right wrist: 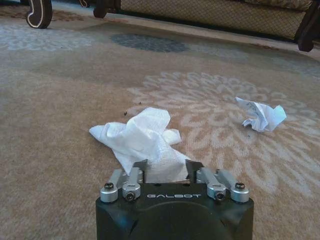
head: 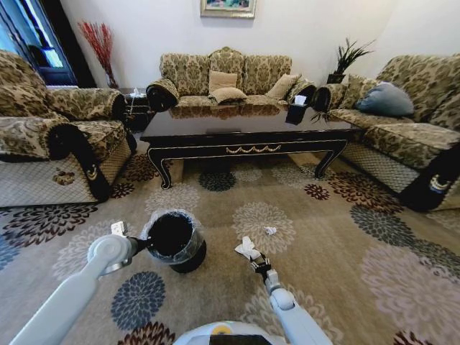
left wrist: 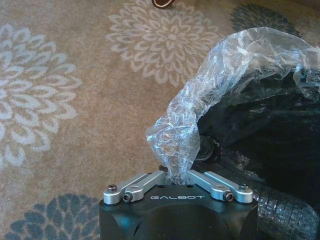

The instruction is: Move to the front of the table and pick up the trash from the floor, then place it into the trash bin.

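Note:
The trash bin (head: 175,242) stands on the floor (head: 323,237), black with a clear liner bag (left wrist: 225,75) over its rim. My left gripper (left wrist: 176,176) is at the bin's rim, shut on a pulled-up fold of the liner; it also shows in the head view as the left gripper (head: 144,243). A crumpled white tissue (right wrist: 140,134) of the trash lies flat on the carpet. My right gripper (right wrist: 166,169) is low over it, open, with the tissue's near end between the fingers (right wrist: 140,167). A second crumpled scrap (right wrist: 262,115) lies farther off. The table (head: 244,133) is beyond.
Sofas flank the carpet on the left (head: 50,136), at the back (head: 226,79) and on the right (head: 410,122). A small pale part sits on my left arm, left of the bin. Open carpet stretches between me and the table.

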Available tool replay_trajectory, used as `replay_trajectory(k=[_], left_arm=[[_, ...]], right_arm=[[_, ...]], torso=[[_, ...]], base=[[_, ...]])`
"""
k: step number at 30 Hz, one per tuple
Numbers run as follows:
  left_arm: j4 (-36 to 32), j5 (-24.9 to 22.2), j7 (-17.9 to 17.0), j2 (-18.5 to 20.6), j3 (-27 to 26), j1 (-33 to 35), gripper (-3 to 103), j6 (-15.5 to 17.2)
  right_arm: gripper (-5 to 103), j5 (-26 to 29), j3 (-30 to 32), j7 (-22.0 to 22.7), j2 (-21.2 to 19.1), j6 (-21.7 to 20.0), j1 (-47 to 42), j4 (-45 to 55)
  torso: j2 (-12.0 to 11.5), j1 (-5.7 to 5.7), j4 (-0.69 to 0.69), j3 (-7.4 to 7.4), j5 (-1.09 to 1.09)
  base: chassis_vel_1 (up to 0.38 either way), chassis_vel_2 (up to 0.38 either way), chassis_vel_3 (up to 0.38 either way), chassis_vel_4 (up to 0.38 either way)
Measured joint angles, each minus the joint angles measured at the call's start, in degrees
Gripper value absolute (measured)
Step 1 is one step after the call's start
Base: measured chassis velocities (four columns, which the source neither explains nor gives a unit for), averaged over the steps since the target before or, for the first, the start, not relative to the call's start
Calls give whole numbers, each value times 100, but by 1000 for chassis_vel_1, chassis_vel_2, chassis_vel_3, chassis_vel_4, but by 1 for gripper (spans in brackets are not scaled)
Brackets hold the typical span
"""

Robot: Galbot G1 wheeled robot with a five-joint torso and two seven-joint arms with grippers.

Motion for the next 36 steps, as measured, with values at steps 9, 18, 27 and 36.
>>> replay_trajectory(k=[9, 18, 27, 36], left_arm=[[20, -1, 0, -12, 47, -32, 0, 0], [14, -3, 0, -18, 61, -35, 0, 0], [1, 40, 1, -57, 158, -33, 0, 0], [5, 162, 1, -157, 339, -37, 0, 0]], right_arm=[[12, -30, -16, -20, 22, 0, 61, -130], [0, -4, -18, -19, 1, -4, 43, -55], [0, 69, -12, 10, -87, -29, -127, 279], [0, 105, -11, 152, -369, -105, -696, 1646]], torso=[[0, 0, 1, 0, 0], [0, 0, 1, 0, 0], [0, 0, 1, 0, 0], [0, 0, 1, 0, 0]], base=[[0, 0, 0, 0], [0, 0, 0, 0], [0, 0, 0, 0], [0, 0, 0, 0]])
